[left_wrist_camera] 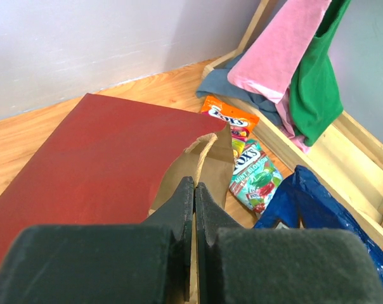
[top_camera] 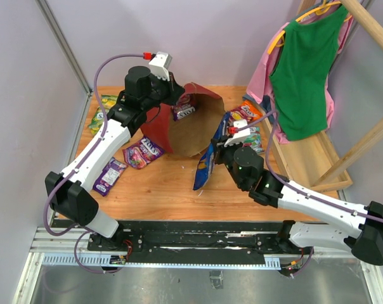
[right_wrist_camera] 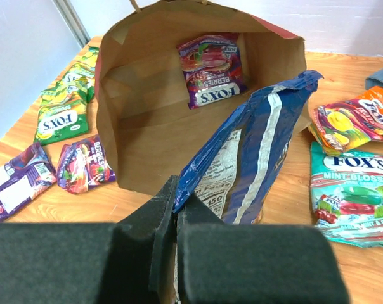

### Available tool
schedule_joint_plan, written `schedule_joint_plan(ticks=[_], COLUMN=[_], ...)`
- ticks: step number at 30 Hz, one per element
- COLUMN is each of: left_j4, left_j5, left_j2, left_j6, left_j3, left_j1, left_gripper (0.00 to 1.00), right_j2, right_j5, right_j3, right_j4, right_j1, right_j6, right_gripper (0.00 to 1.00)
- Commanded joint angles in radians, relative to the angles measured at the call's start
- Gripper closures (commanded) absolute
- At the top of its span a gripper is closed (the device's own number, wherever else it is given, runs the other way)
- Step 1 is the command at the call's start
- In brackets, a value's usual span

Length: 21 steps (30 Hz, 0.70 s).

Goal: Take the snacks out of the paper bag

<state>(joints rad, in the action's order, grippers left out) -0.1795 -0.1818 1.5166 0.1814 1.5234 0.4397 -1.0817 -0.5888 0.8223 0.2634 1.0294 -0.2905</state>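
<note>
Clock refs are from the overhead view, 12 = far edge of the desk.

- The red paper shopping bag [top_camera: 155, 130] with brown kraft inside lies on its side at desk centre-far, mouth facing about 4 o'clock.
- One purple glossy packet [right_wrist_camera: 210, 69] lies inside against the back wall.
- The large blue chip bag [right_wrist_camera: 255, 152] is tilted on end just outside the mouth at the 4 o'clock rim, its top corner overlapping the rim. Can't tell if its lower end touches the desk.
- Right end effector [right_wrist_camera: 177, 191]: clamped on an edge of the blue chip bag. The right arm runs low from its base at 5 o'clock toward 10 o'clock, with the wrist near desk centre.
- Left end effector [left_wrist_camera: 194, 187]: jaws closed, pinching the bag's thin beige loop handle [left_wrist_camera: 201, 149]. The left arm reaches long from 7 o'clock toward 12, elbow bent, wrist tipped down over the bag's top edge.
- Out on the desk at 9–10 o'clock of the bag are a green-yellow flat packet [top_camera: 103, 109] and two more purple packets [top_camera: 142, 153].
- At 3 o'clock are an orange-red packet [right_wrist_camera: 356, 120] and a teal-white mint packet [right_wrist_camera: 353, 190], side by side.
- Far right is a wooden rack [top_camera: 369, 28] with a green tank top [top_camera: 302, 82] and a pink garment [top_camera: 261, 76] hanging on it.
</note>
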Motion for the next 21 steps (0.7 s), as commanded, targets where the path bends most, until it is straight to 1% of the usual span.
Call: schedule_joint_plan(ticks=[1, 5, 9, 12, 14, 17, 21], left_j4=[0.048, 0.047, 0.057, 0.060, 0.067, 0.070, 0.074], left_j5=[-0.014, -0.014, -0.018, -0.032, -0.034, -0.037, -0.035], left_j2=[-0.015, -0.015, -0.015, -0.007, -0.004, 0.000, 0.000], left_j6=[-0.003, -0.001, 0.008, 0.012, 0.013, 0.015, 0.009], left_j3=[-0.012, -0.010, -0.013, -0.011, -0.017, -0.022, -0.023], left_j1=[-0.003, -0.002, -0.002, -0.002, -0.002, -0.002, 0.004], left_gripper=[0.99, 1.00, 1.00, 1.00, 1.00, 0.99, 0.99], right_j2=[0.044, 0.084, 0.124, 0.155, 0.175, 0.198, 0.209], right_j5=[-0.080, -0.127, -0.184, -0.241, -0.273, -0.270, -0.279], right_j3=[-0.035, -0.068, -0.083, -0.122, -0.148, -0.168, -0.179], right_j4=[-0.022, -0.078, -0.172, -0.225, -0.303, -0.504, -0.653], right_j1=[0.012, 0.012, 0.012, 0.007, -0.014, -0.053, -0.057], right_j6=[0.012, -0.003, -0.008, -0.050, -0.149, -0.318, -0.441], right_gripper=[0.99, 0.99, 0.99, 0.99, 0.99, 0.99, 0.99])
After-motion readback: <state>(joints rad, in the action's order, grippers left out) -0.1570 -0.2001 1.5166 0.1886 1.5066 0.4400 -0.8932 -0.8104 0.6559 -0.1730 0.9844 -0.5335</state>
